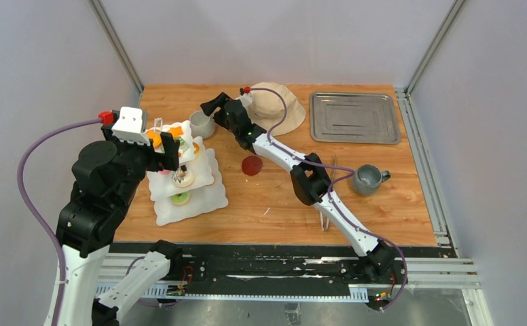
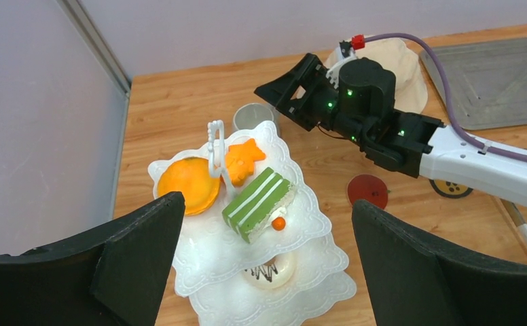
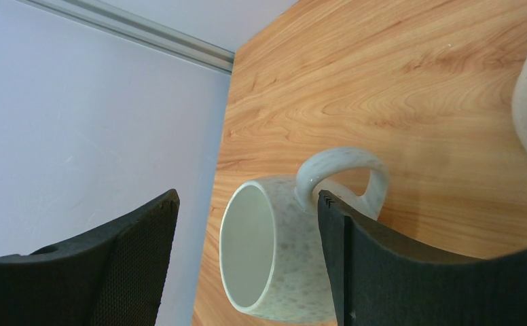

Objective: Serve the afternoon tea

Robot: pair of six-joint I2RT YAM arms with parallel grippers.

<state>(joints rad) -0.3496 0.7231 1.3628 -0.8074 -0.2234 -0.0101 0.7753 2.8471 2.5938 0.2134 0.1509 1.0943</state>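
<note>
The white three-tier stand [image 1: 206, 197] [image 2: 295, 224] holds an orange round pastry [image 2: 187, 183], an orange star [image 2: 244, 158] and a green layered cake [image 2: 257, 201] on top. A white doughnut [image 2: 272, 272] lies on a lower tier. My left gripper [image 1: 162, 151] [image 2: 267, 231] hangs open above the stand, holding nothing. The white mug [image 1: 201, 125] [image 3: 281, 265] stands upright behind the stand. My right gripper [image 1: 208, 109] [image 3: 247, 195] is open around it, one finger [image 3: 362, 258] by the handle, the other apart from the mug. The grey mug [image 1: 367, 180] stands at the right.
A beige hat [image 1: 274, 105] lies at the back, under the right arm's cable. A metal tray [image 1: 354, 117] sits at the back right. A red disc [image 1: 252, 165] lies mid-table, and metal tongs [image 1: 325, 219] lie near the front edge under the right arm.
</note>
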